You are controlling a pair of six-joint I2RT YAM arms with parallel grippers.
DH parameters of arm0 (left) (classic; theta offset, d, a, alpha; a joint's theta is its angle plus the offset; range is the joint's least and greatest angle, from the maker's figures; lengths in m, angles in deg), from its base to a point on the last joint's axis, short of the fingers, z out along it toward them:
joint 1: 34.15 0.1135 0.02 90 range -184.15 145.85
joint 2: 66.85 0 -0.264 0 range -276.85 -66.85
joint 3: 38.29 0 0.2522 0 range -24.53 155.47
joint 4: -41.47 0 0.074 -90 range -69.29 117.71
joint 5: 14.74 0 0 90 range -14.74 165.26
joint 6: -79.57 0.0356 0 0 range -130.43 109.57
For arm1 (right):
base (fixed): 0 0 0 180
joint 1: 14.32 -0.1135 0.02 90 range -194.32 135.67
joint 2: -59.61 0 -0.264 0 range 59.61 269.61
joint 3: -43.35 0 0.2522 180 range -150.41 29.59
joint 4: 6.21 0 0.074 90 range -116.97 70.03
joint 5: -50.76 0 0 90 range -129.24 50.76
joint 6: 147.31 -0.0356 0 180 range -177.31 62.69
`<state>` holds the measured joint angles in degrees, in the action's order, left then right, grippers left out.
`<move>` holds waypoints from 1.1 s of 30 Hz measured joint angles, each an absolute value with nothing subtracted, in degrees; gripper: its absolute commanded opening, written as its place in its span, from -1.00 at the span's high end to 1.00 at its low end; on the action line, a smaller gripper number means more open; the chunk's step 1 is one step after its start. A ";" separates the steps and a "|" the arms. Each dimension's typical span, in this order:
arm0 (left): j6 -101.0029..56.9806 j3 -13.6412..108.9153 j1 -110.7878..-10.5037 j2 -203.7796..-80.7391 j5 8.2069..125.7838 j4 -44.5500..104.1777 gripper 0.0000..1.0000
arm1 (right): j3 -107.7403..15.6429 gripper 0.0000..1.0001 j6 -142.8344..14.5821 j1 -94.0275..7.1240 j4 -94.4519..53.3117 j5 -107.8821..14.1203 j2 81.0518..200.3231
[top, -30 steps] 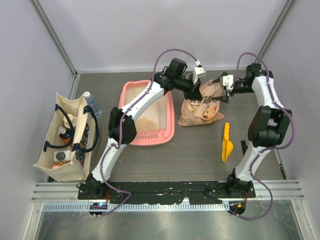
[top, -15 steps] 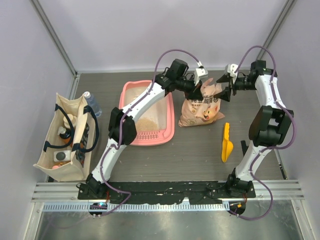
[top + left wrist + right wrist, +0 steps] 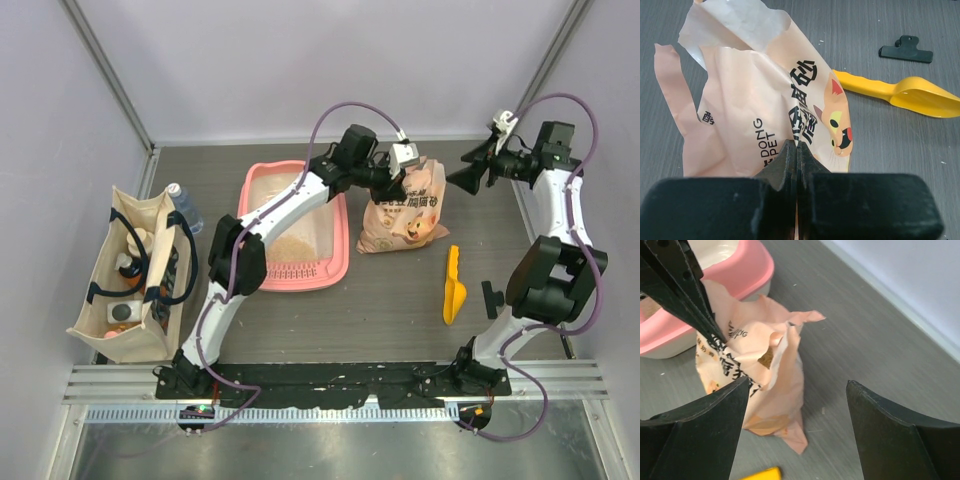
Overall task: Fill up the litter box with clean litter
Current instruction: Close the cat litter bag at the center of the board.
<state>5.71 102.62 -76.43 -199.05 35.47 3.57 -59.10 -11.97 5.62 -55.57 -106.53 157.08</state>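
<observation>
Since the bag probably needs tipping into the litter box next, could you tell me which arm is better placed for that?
Left, probably. The left gripper is shut on the top edge of the bag, which stands beside the litter box. The right gripper hangs open, clear of the bag, on its far side.

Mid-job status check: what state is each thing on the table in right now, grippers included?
Pink plastic litter box: floor partly covered with tan litter granules.
Peach plastic cat-print bag: upright, top open, pinched by left gripper.
Left gripper: shut on the bag.
Right gripper: open, empty, off the bag.
Yellow plastic scoop: lying flat, untouched.
Black clip: lying loose.
Beige fabric tote bag: upright, items inside.
</observation>
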 measured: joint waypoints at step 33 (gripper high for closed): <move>9.62 98.34 -78.31 -197.18 43.95 11.61 -0.09 | -67.93 0.56 18.65 -2.77 -85.97 -107.53 168.75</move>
